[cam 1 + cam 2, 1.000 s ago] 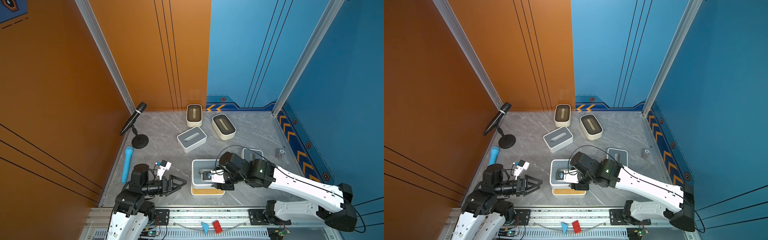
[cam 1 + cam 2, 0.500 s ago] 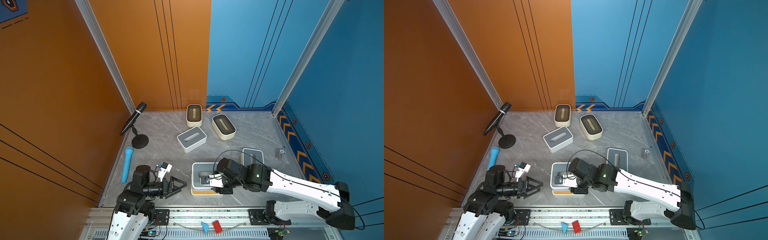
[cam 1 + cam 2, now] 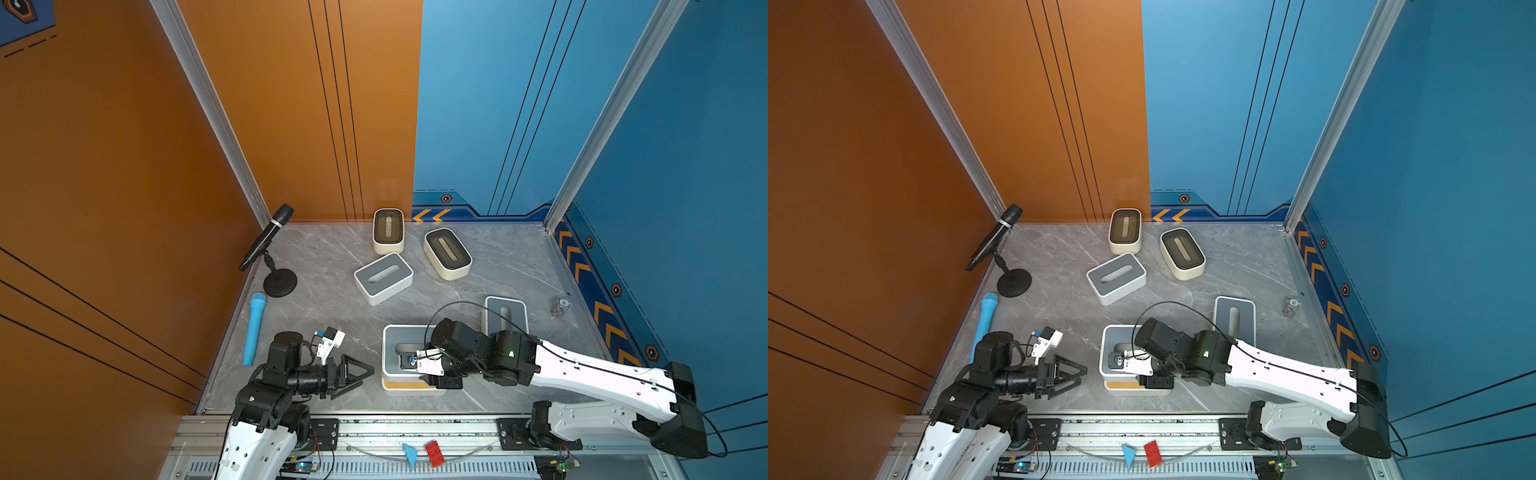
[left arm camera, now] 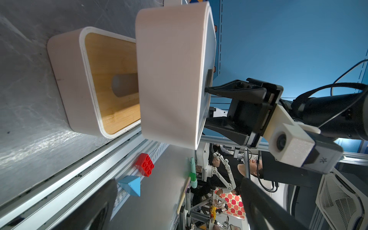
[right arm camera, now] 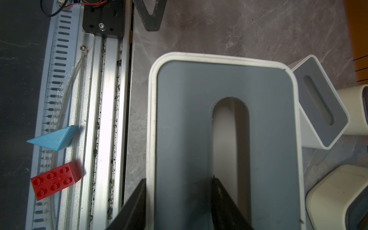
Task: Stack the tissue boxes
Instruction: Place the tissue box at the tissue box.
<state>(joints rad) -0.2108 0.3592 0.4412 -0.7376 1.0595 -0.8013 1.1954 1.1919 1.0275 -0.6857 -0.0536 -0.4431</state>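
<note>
My right gripper point(image 5: 179, 191) is shut on a grey-lidded tissue box point(image 3: 392, 358), one finger in the lid slot and the other outside the box wall. That box hangs over a wood-lidded tissue box point(image 3: 401, 385) near the table's front edge, and a strip of wood lid shows in front. In the left wrist view the held box point(image 4: 171, 79) covers part of the wood lid point(image 4: 111, 79); whether they touch I cannot tell. My left gripper point(image 3: 365, 372) stands open and empty just left of the pair. Two more grey-lidded boxes point(image 3: 383, 277) point(image 3: 505, 313) and two dark-lidded ones point(image 3: 388, 228) point(image 3: 448, 251) lie behind.
A black microphone on a stand point(image 3: 266, 245) and a blue microphone point(image 3: 254, 328) are at the left edge. A small can point(image 3: 560, 306) sits near the right wall. A red brick point(image 3: 434, 453) and a blue wedge point(image 3: 410, 455) lie on the front rail.
My right arm has barely moved with the grey-lidded box, which is still over the wood-lidded box. The left gripper has barely shifted.
</note>
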